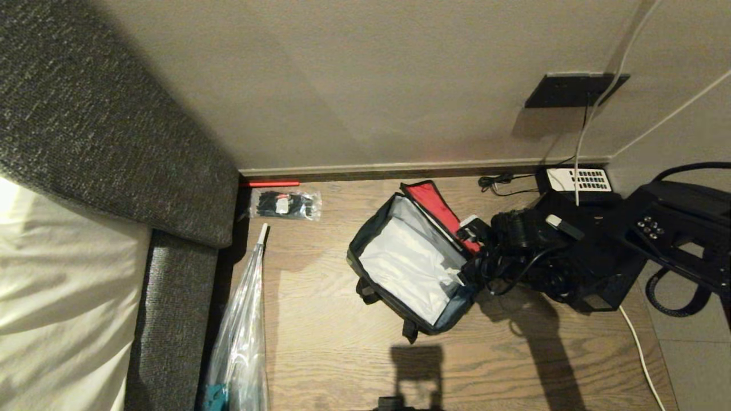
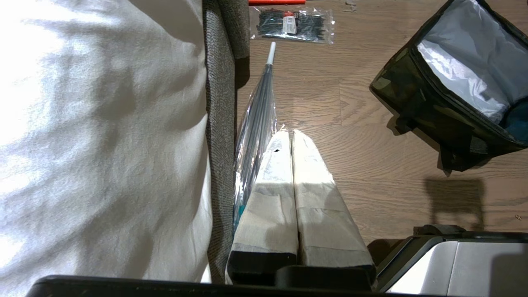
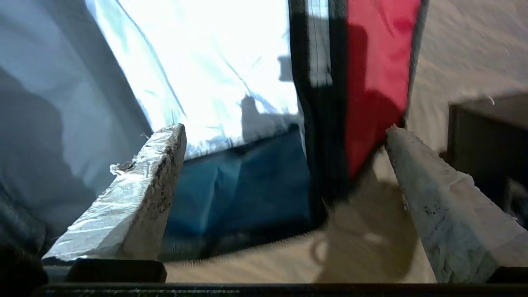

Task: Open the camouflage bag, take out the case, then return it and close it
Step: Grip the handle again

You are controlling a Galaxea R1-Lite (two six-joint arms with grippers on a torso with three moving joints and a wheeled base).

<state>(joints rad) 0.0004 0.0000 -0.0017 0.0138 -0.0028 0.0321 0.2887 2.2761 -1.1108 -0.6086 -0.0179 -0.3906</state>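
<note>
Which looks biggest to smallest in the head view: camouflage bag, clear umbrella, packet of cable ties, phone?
1. Camouflage bag, open, covers the most area.
2. Clear umbrella, long but narrow and cut off at the frame edge, so it may be bigger.
3. Packet of cable ties and phone look about alike; the phone is partly hidden.

Hotel-type bedroom or home bedrm, floor-level corner by the bed.

Wood-look plank floor (image 1: 342,354) w/ skirting along a plain beige wall (image 1: 371,85); grey fabric bed frame (image 1: 114,142) w/ white bedding (image 1: 57,285); dark wall socket plate (image 1: 571,90) w/ cables; black desk phone (image 1: 577,181) w/ white keypad on the floor; clear folded umbrella (image 1: 245,319) beside the bed.
</note>
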